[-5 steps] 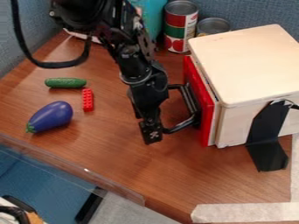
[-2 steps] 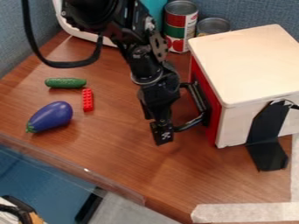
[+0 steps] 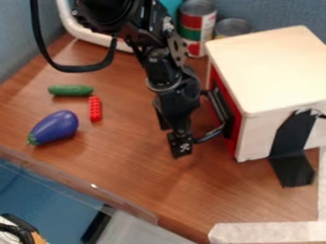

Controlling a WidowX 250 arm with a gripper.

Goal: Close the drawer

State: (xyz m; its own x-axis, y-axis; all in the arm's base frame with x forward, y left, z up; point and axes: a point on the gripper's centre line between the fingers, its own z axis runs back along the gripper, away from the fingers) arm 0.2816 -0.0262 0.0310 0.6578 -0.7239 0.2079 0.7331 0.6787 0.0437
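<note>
The drawer (image 3: pixel 236 128) sits in the left side of the wooden box (image 3: pixel 267 66), and we see its red front close against the box, though we cannot tell whether it is fully flush. Going left to right across the brown table (image 3: pixel 153 190), we find the purple eggplant (image 3: pixel 54 127) at the left, the green cucumber (image 3: pixel 70 90) lying above it in our view, and the red toy brick (image 3: pixel 95 108) just beside the cucumber's right end. Next we see the black arm (image 3: pixel 164 71) coming down from the top edge, its gripper (image 3: pixel 181 144) hanging low, just left of the drawer's black handle (image 3: pixel 221 109). The lower end of the handle meets the gripper in our view, but we cannot tell whether the gripper is wide or narrow. Behind, we see a tall can (image 3: pixel 198 24) beside a shorter can (image 3: pixel 233 27). At the right, we see black tape (image 3: pixel 290 147) running down the box's near side onto the table
</note>
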